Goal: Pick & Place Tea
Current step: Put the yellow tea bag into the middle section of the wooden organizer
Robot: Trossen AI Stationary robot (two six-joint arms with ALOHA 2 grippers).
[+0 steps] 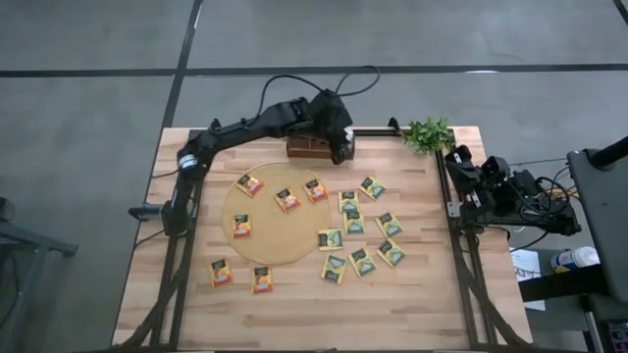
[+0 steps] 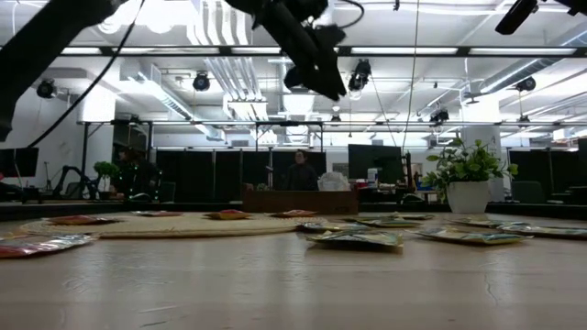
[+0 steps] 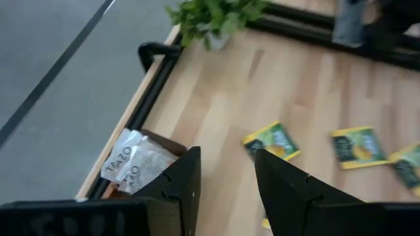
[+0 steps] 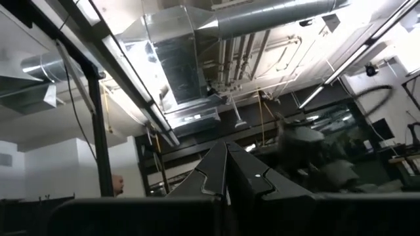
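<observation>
The left gripper (image 1: pixel 342 147) is hanging above the far edge of the table (image 1: pixel 294 304), over the right end of the brown wooden tray (image 1: pixel 306 147). Its jaws are standing apart with a moderate gap and nothing between them; the left wrist view shows bare wood through the gap between the fingers (image 3: pixel 187 183). In the low view the same gripper (image 2: pixel 316 64) is sitting well clear of the tabletop.

White tea sachets (image 3: pixel 134 160) are lying in the tray, just beside and below the left gripper's fingers. No sachet is touching the gripper.

The remaining tea is lying flat on the table, nearer the front than the gripper. Orange sachets (image 1: pixel 249 183) are resting on the round tan mat (image 1: pixel 270 245), four in all, and two further orange sachets (image 1: pixel 221 272) are lying off the mat toward the front-left. Green-yellow sachets (image 1: pixel 372 186) are scattered on the bare wood to the right of the mat, with one (image 1: pixel 330 238) overlapping the mat's right edge. The closest green-yellow sachet (image 3: pixel 272 141) is lying near the gripper but apart from it.

A potted plant (image 1: pixel 428 133) is standing at the far right corner.

The right gripper (image 4: pixel 226 167) is parked off the table's right edge, pointing upward at the ceiling, with its fingers pressed together and holding nothing.
</observation>
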